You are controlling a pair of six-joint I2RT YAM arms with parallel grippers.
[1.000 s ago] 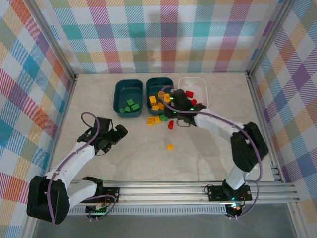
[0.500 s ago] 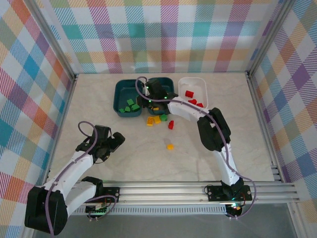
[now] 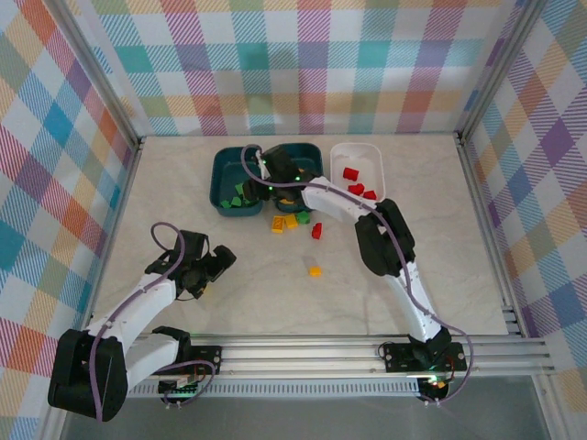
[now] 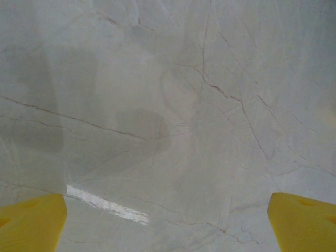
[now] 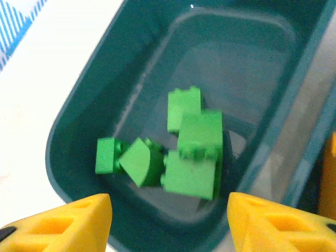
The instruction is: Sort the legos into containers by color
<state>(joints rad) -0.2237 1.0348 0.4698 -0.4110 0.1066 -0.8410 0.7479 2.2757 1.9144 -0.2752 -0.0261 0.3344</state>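
Observation:
The left teal bin (image 3: 225, 174) holds several green legos (image 3: 240, 196), seen close up as a green cluster (image 5: 191, 149) on the bin floor (image 5: 236, 68). My right gripper (image 3: 266, 176) hangs over that bin's right side, open, with nothing between its yellow fingers (image 5: 71, 223). The middle teal bin (image 3: 307, 151) is largely hidden by the right arm. The white bin (image 3: 362, 156) holds red legos (image 3: 350, 172). Yellow (image 3: 278, 225), green (image 3: 304, 217), red (image 3: 316, 230) and orange (image 3: 315, 270) legos lie loose on the table. My left gripper (image 3: 215, 261) is open above bare table, its fingertips (image 4: 31, 223) wide apart.
The marble table top (image 3: 413, 220) is walled by plaid panels on three sides. An aluminium rail (image 3: 321, 353) runs along the near edge. The right arm stretches diagonally from its base across the table's middle right to the bins.
My right gripper swung left from between the middle and white bins to above the left teal bin and opened. A green brick looks blurred among the others. The left arm barely shifted.

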